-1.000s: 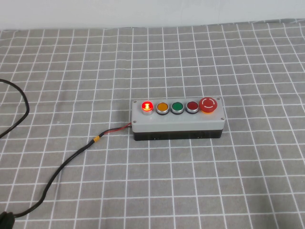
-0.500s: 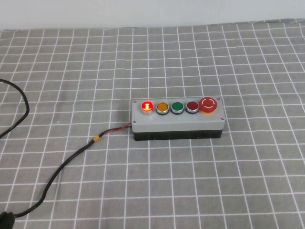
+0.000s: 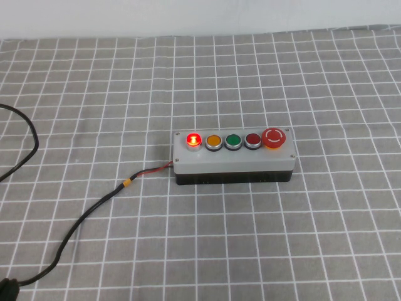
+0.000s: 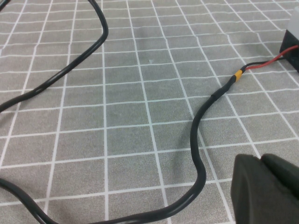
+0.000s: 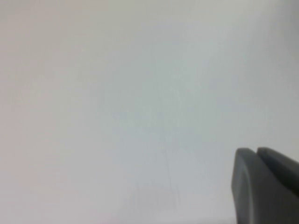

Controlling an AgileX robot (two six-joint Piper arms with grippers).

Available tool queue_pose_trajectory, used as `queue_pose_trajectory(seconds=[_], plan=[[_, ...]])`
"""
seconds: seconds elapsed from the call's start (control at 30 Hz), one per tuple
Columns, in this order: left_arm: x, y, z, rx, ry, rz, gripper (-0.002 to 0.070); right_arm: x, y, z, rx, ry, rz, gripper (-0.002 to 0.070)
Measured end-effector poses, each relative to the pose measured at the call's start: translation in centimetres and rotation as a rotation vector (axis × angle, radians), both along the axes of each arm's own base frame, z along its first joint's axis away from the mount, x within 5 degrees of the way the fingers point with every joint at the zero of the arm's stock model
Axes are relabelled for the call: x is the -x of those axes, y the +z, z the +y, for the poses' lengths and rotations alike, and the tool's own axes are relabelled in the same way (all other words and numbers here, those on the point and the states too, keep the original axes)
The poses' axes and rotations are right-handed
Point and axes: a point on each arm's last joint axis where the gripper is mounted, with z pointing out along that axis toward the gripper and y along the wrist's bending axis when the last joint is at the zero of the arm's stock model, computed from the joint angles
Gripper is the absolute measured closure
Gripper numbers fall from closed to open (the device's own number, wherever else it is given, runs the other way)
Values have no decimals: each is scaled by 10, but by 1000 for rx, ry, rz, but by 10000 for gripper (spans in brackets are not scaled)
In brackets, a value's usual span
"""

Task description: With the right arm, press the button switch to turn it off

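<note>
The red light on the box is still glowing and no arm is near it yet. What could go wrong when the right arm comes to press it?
1. The button switch sits close beside the yellow button, so a slightly off press might hit the neighbour.
2. The grey box lies loose on the cloth; it may slide.
3. The right gripper faces a blank wall, the left gripper hangs over the cable.

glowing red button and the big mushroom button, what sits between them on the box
In the high view, three flat buttons sit between the button switch and the mushroom button: orange, green, dark red.
</note>
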Motion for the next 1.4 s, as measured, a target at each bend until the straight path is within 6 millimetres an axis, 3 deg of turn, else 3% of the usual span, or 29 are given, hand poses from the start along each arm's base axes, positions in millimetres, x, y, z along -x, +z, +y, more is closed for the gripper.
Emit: queue_pose_trajectory(seconds=[0.1,0.23,0.47,0.73,0.97,1.13,1.4], plan=[[0,0,0,0,0,0,678,-36,-2,3,16,1,239,693],[0,0,0,0,0,0,678,-85,-22,9,27,7,481,693],[0,0,0,0,0,0,678,-149,-53,31,-250,175,718,693],[0,0,0,0,0,0,678,-213,-90,59,-203,424,795,693],[0,0,0,0,0,0,678,-254,-103,91,-40,580,779,692],[0,0,0,0,0,0,678,-275,-97,136,108,700,752,692],[0,0,0,0,0,0,678,-290,-96,210,380,800,799,692]])
